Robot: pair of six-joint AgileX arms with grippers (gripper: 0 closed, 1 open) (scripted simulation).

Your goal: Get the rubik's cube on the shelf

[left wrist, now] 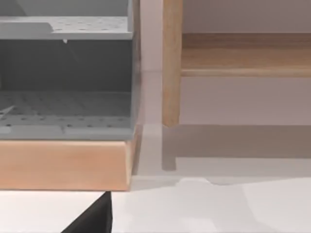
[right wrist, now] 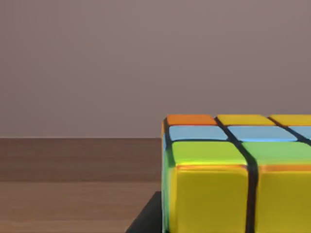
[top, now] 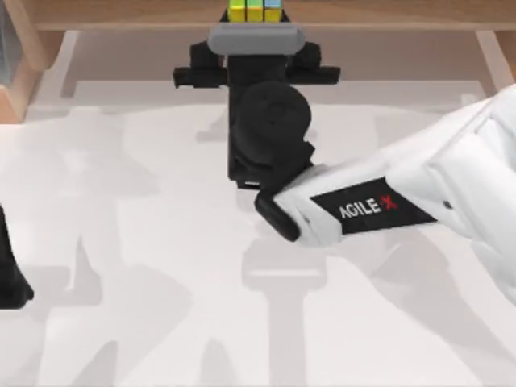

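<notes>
1. One arm works. In the top view, my right gripper [top: 255, 24] reaches over the shelf [top: 387, 14], with the rubik's cube [top: 255, 10] at its tip. I'd lower gently and release only once the cube sits flat.
2. The left wrist view shows the shelf's pale side support [left wrist: 171, 63]; my left arm is parked at the table's left.
3. In the right wrist view the cube fills the near corner above the brown board. How wide the fingers stand, or whether they grip it, I cannot tell.

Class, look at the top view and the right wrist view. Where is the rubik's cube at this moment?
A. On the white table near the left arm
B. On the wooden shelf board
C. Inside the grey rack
B: the rubik's cube sits on the brown board of the shelf, at the right gripper.
</notes>
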